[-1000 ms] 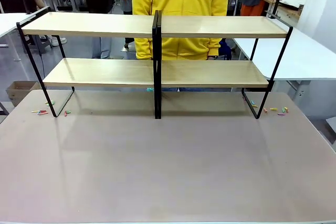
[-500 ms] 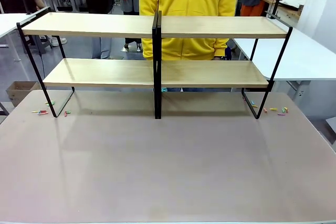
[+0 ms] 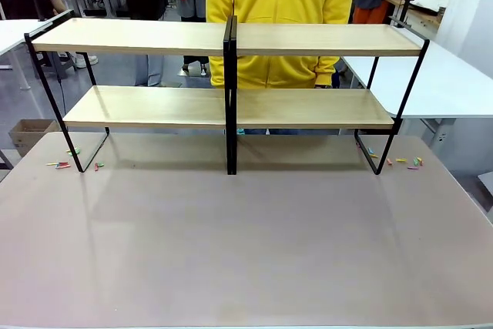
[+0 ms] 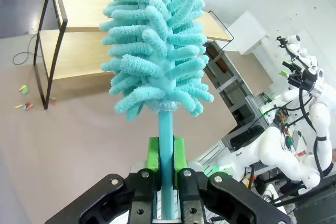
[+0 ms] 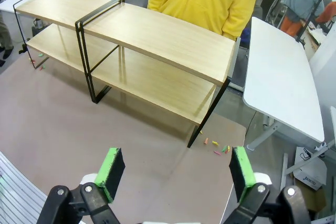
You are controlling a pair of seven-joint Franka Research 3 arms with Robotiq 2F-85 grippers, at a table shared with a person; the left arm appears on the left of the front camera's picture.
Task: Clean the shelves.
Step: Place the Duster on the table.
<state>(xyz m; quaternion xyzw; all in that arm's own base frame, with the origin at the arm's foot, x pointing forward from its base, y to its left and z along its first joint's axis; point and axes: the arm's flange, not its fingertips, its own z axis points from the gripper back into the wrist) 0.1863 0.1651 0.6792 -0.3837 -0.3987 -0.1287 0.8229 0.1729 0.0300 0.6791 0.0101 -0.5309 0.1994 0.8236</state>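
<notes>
Teal fluffy duster (image 4: 157, 45) stands upright in the left gripper (image 4: 166, 156), its handle pinched between the green pads, well back from the shelves (image 3: 231, 105). Right gripper (image 5: 173, 174) hangs spread wide above the tabletop (image 3: 246, 244). Shelves sit at the far edge, boards bare, coloured scraps (image 3: 404, 162) by their feet.

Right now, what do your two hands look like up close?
Both are black two-finger hands with bright green pads. The right hand has rounded black knuckles with silver screws; the left hand shows the same screwed black links.
</notes>
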